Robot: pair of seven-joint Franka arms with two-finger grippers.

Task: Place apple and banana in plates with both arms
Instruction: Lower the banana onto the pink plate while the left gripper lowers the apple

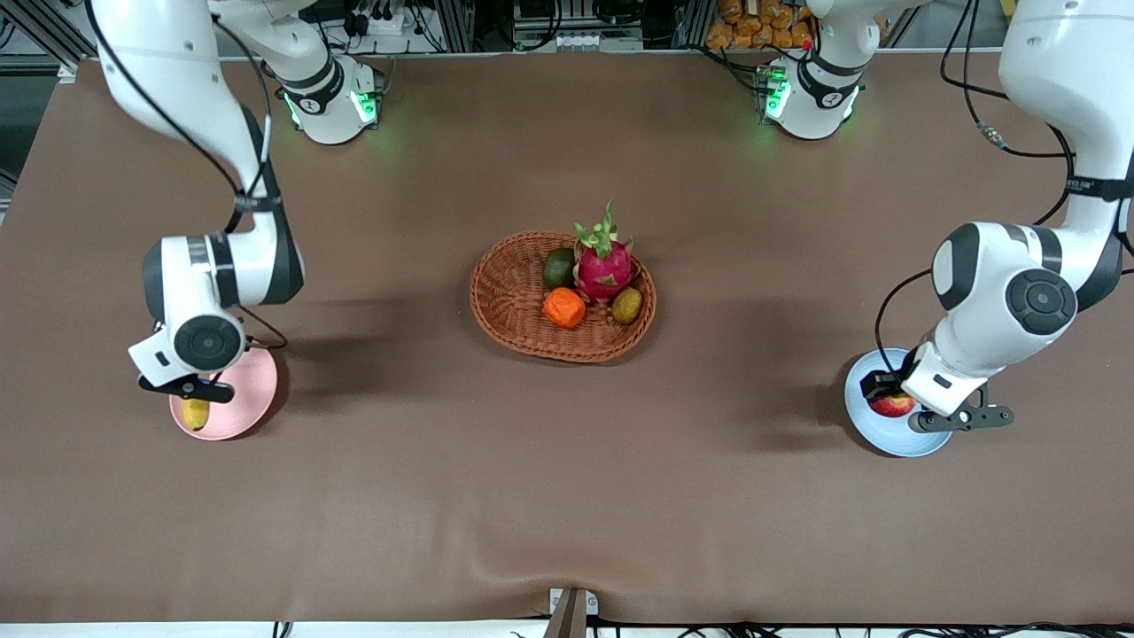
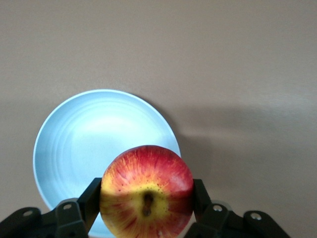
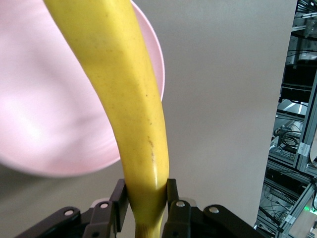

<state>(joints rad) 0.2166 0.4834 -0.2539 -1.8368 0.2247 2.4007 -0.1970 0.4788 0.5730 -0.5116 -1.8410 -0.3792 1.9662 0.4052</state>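
Note:
My left gripper (image 1: 889, 397) is shut on the red and yellow apple (image 1: 893, 405) and holds it over the pale blue plate (image 1: 890, 436) at the left arm's end of the table. In the left wrist view the apple (image 2: 146, 191) sits between both fingers (image 2: 92, 198) over the blue plate (image 2: 89, 139). My right gripper (image 1: 202, 392) is shut on the yellow banana (image 1: 196, 414) near one end and holds it over the pale pink plate (image 1: 244, 399) at the right arm's end. In the right wrist view the banana (image 3: 124, 99) reaches out over the pink plate (image 3: 44, 124).
A brown wicker basket (image 1: 509, 297) stands mid-table with a pink dragon fruit (image 1: 604, 266), an orange fruit (image 1: 564, 307), a dark green fruit (image 1: 558, 268) and a brownish-green fruit (image 1: 627, 305). Brown cloth covers the table.

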